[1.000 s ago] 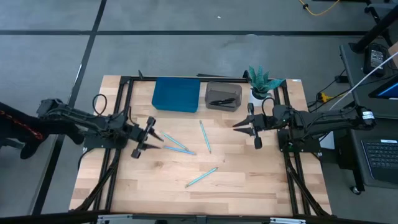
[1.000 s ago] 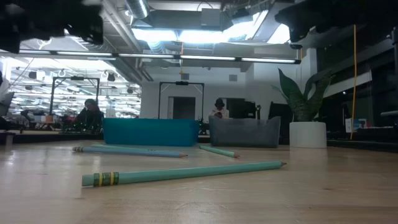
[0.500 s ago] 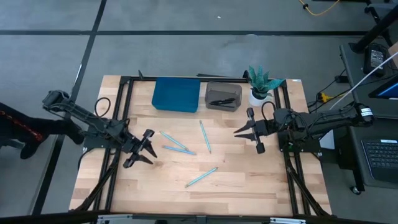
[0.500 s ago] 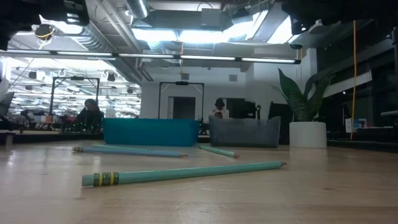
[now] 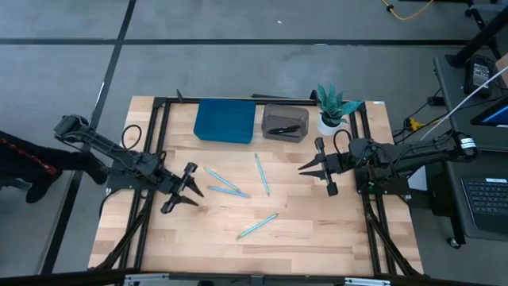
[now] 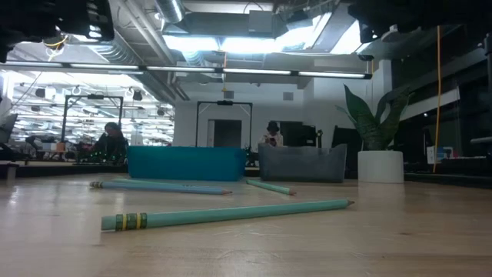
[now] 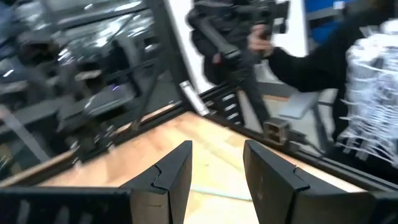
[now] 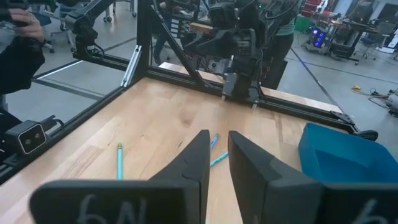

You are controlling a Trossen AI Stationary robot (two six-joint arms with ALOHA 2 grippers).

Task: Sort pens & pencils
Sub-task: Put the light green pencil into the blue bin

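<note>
On the pale wood-grain counter [image 5: 317,230], four thin light-blue pencils [image 5: 225,191] are lying between the left jaws [image 5: 185,190], spread apart and empty, and the narrowly parted, empty right jaws [image 5: 311,165], while slim black pens [image 5: 283,129] are sitting in a grey rectangular bin [image 5: 285,122] beyond them.

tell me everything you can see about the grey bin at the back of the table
The grey bin is a small, open-topped rectangular tray, plastic-looking, resting flat near the table's far edge. The blue bin sits beside it, a potted plant on its other side. Black pens lie inside. Neither end effector touches it.
</note>
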